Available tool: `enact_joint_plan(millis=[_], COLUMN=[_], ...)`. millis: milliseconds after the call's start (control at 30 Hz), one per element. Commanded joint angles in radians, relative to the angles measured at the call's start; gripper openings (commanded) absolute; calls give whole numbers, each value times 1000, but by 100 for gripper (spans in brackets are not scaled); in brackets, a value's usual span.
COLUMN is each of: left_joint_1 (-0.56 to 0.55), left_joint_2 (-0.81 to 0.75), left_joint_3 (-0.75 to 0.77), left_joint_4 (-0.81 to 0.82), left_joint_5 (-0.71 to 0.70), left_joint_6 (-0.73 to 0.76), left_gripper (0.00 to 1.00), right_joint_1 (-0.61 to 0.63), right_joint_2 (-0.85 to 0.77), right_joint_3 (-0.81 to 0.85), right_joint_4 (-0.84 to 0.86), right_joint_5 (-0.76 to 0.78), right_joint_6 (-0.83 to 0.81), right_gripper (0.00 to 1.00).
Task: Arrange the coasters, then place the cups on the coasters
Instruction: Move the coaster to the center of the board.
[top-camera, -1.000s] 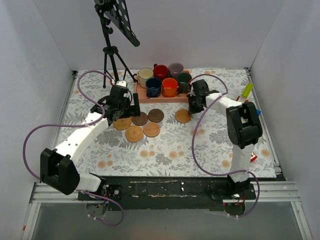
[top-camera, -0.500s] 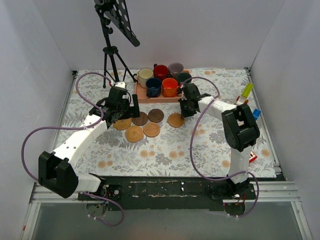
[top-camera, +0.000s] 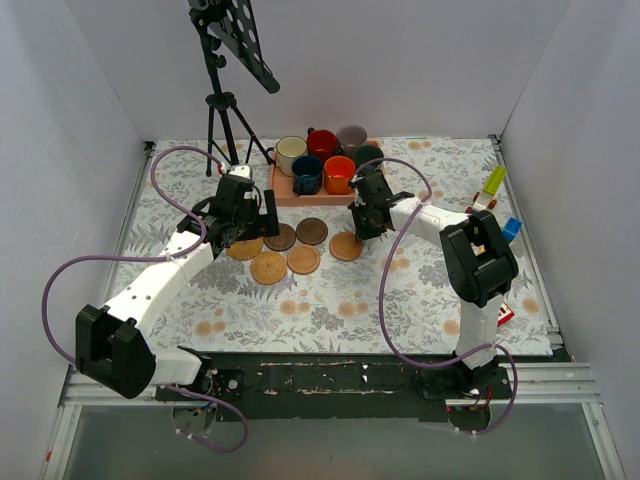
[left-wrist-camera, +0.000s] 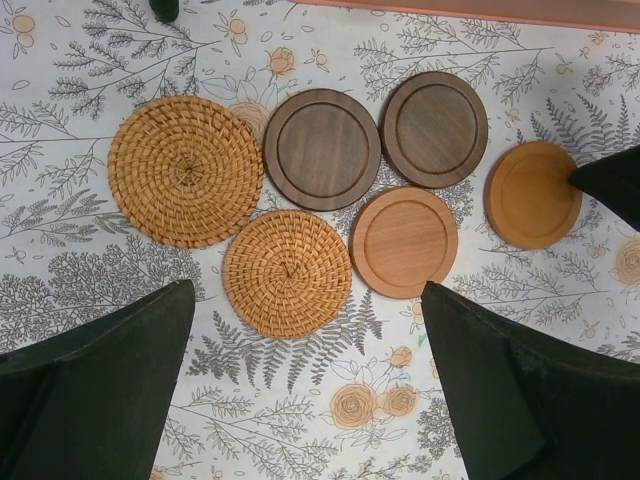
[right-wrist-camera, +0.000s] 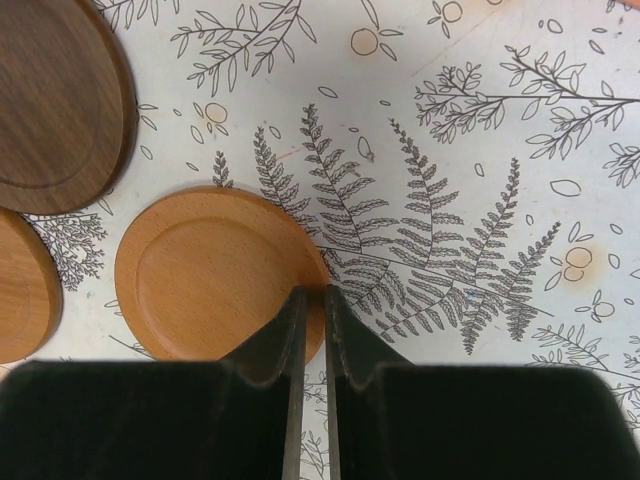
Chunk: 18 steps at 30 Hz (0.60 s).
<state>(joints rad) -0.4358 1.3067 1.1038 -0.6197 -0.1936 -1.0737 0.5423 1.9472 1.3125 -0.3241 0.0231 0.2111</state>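
The right hand (right-wrist-camera: 313, 292), narrow, pinches the rim of a tan coaster (right-wrist-camera: 210, 275) lying flat on the table (top-camera: 400, 300) just beside five other coasters (left-wrist-camera: 322, 148). The left hand (left-wrist-camera: 308, 290) hangs wide above those. Six cups (top-camera: 339, 175) sit in the tray (top-camera: 285, 196).

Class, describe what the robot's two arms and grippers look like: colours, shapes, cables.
The left arm and right arm have white links with black joint housings. A purple cable loops along each. The left gripper and right gripper are black, each with two flat, tapering fingers.
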Motion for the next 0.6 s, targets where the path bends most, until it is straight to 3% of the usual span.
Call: enact_joint_plan(millis=[0,567], left_joint_1=[-4,-4], left_joint_2=[-47,-43], left_joint_3=[-4,-1], left_joint_4=[11,11], left_joint_5=[3,5], left_joint_6=[-2,0], left_gripper=[98,98], right_joint_1=[36,61], right_joint_2=[25,42], right_joint_3=[-27,33], right_joint_4=[-121,-135], right_joint_5=[-40,-57], right_joint_6=[19,56], right_gripper=[14,14])
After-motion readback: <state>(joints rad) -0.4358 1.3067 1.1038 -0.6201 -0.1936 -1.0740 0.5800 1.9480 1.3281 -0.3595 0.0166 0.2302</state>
